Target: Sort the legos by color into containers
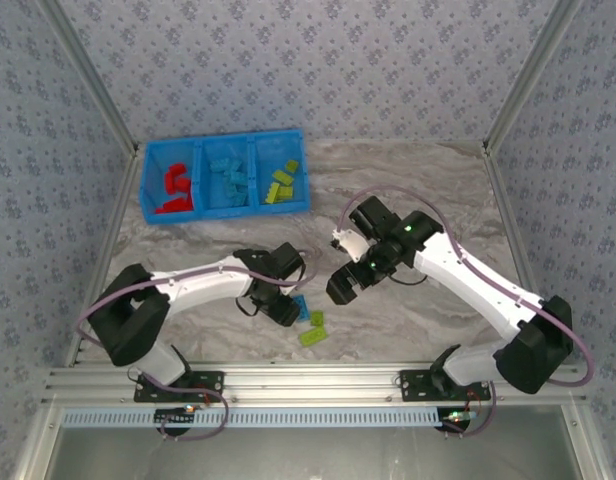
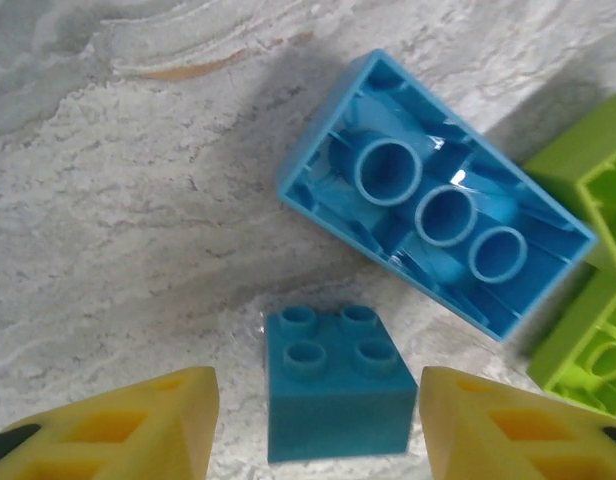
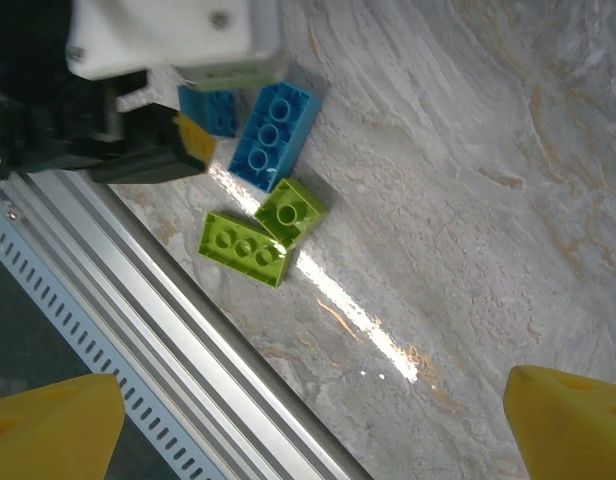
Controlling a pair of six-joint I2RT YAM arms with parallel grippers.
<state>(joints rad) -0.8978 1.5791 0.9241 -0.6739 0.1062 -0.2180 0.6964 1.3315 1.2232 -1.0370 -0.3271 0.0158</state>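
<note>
Yellow fingers (image 2: 138,425) of the left tool (image 2: 318,440) straddle a small blue brick (image 2: 333,390), lying on its side; a slim gap on one side, not clamped. Long blue brick (image 2: 438,195) just beyond, underside up. Lime bricks (image 3: 246,247) beside it on the marble surface (image 3: 468,150). Right tool (image 3: 308,430) spread wide, holding nothing. Blue bin (image 1: 228,213) at far left holds red, blue and lime bricks, one colour per compartment.
</note>
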